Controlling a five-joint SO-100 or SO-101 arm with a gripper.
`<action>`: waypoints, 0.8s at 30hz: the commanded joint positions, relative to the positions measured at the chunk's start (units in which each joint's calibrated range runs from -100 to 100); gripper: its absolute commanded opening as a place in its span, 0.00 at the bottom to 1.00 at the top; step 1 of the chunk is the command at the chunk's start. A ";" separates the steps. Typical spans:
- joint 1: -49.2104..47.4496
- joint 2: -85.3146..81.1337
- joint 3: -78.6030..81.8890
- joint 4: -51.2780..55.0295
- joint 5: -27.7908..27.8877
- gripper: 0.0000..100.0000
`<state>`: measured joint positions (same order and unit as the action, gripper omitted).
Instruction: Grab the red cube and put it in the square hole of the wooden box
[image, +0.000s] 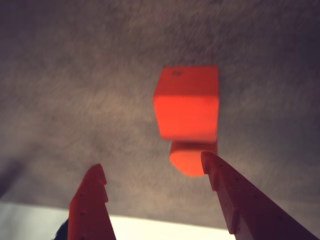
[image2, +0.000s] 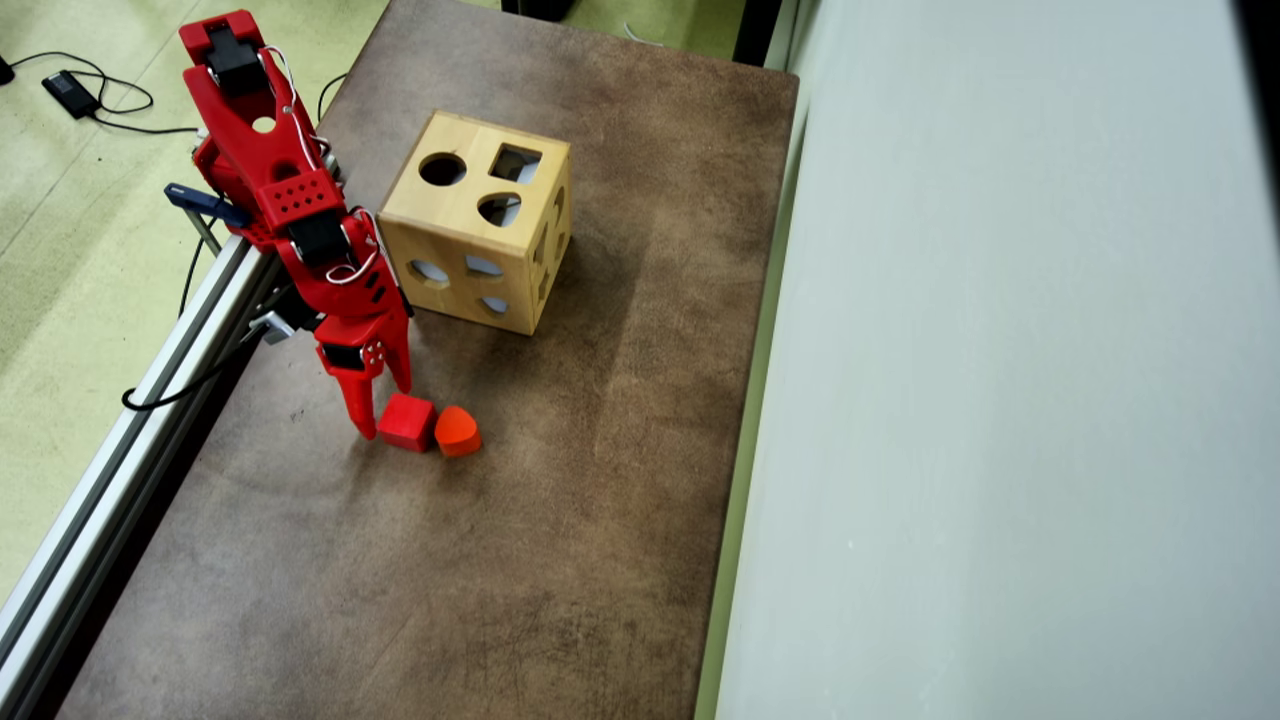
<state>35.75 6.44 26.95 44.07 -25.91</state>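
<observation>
Gripper (image2: 385, 412) fingers are standing apart beside the smooth red cube (image2: 406, 421), which is sitting square, touching a rounded orange block (image2: 458, 431).

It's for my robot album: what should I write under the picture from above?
Open red fingers reach down toward a red cube near a wooden box.

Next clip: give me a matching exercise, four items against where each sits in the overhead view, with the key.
Items:
1. red cube
2. rounded red block
3. wooden box
4. gripper

Places:
A. standing on the mat, above the two blocks in the picture
B. touching the cube's right side
C. open, fingertips at the cube's left
D. between the gripper and the rounded block

Pairs: 1-D, 2-B, 3-A, 4-C
</observation>
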 joint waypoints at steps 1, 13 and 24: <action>0.43 1.41 -0.92 -0.52 0.24 0.31; 0.43 1.67 -1.19 -0.60 -0.10 0.31; 0.87 1.50 -1.01 -0.04 -0.20 0.43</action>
<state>35.82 8.47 26.95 43.83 -25.96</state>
